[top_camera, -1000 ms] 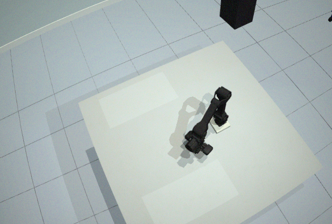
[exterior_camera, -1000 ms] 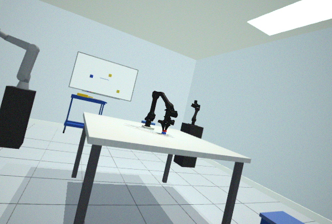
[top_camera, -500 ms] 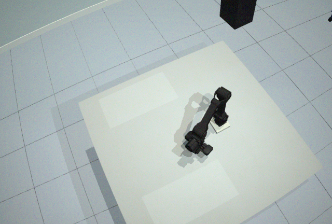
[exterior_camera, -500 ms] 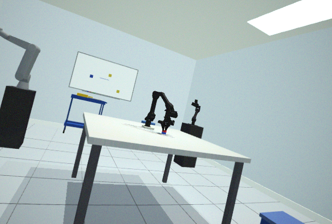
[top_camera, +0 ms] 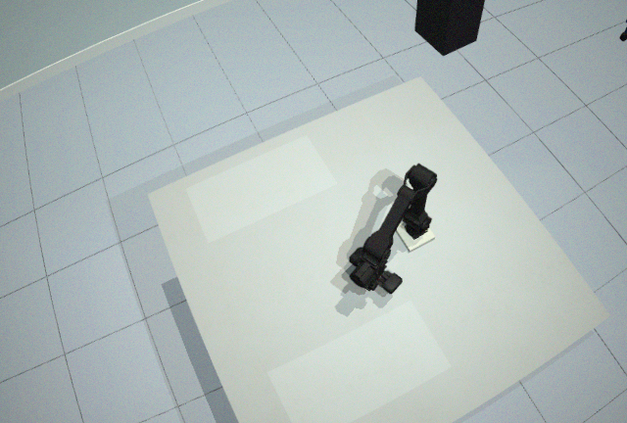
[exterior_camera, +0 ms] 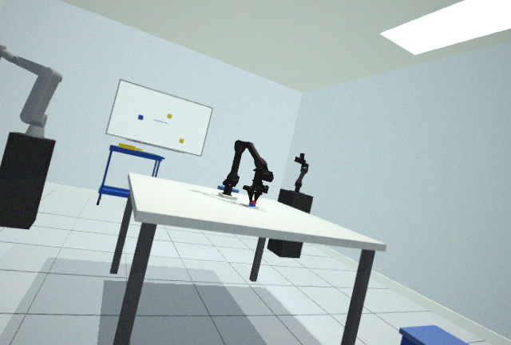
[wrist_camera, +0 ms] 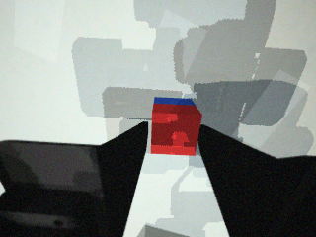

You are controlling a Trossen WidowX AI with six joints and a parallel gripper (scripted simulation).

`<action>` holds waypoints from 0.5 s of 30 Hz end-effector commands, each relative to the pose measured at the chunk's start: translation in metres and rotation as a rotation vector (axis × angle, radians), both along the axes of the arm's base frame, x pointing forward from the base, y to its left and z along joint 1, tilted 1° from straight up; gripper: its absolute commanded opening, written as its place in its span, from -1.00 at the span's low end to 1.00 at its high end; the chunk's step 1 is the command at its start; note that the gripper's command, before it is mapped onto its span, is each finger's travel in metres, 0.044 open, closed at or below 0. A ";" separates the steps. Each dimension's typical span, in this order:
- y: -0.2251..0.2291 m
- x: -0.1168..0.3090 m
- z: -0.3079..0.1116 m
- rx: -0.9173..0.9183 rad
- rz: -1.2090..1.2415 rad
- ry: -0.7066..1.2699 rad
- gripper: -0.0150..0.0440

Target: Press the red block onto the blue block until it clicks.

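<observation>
Gripper [top_camera: 371,279] [exterior_camera: 252,198] [wrist_camera: 173,128], the black parallel-jaw one, is open just a crack around the small red plastic-looking block [exterior_camera: 252,201] [wrist_camera: 175,127], so I wouldn't call that a pinch. In the wrist view the red block sits right between the two black fingertips, with a thin sliver of pale tabletop showing on the picture's left side. On the picture's right the tip is super close to the block, and I can't tell if it's touching.

The red block is on top of a matching small blue block [exterior_camera: 251,204] [wrist_camera: 174,101], which peeks out along the upper edge in the wrist cam. Can't tell whether they're fully clicked together, tbh.

As for the pose, the black six-joint arm [top_camera: 397,213] [exterior_camera: 259,160] goes up from its cream base plate [top_camera: 412,246] [exterior_camera: 235,198], bends over at a high elbow and slopes down to the wrist, with the fingers pointing down at the off-white table [top_camera: 227,276] [exterior_camera: 185,204].
</observation>
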State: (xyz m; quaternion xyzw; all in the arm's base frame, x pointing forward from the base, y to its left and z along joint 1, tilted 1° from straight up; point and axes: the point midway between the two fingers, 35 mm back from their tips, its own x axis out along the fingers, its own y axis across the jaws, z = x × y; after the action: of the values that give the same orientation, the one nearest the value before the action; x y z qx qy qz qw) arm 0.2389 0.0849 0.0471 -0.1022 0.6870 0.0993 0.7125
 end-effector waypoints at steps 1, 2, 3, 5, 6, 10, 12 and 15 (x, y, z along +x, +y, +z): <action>0.000 0.000 0.001 0.000 0.000 -0.001 0.25; 0.000 0.000 0.001 0.000 0.000 -0.001 0.25; 0.000 0.000 0.001 0.000 0.000 -0.001 0.25; 0.000 0.000 0.001 0.000 0.000 -0.001 0.25; 0.000 0.001 0.003 0.000 0.000 -0.001 0.25; 0.002 0.003 0.050 -0.001 0.002 -0.002 0.25; 0.001 0.001 0.080 -0.001 0.003 -0.002 0.25; 0.000 -0.004 0.101 -0.002 0.004 -0.002 0.25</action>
State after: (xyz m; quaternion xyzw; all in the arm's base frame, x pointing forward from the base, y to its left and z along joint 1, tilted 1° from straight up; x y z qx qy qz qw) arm 0.2402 0.0867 0.1192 -0.1047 0.6895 0.1005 0.7096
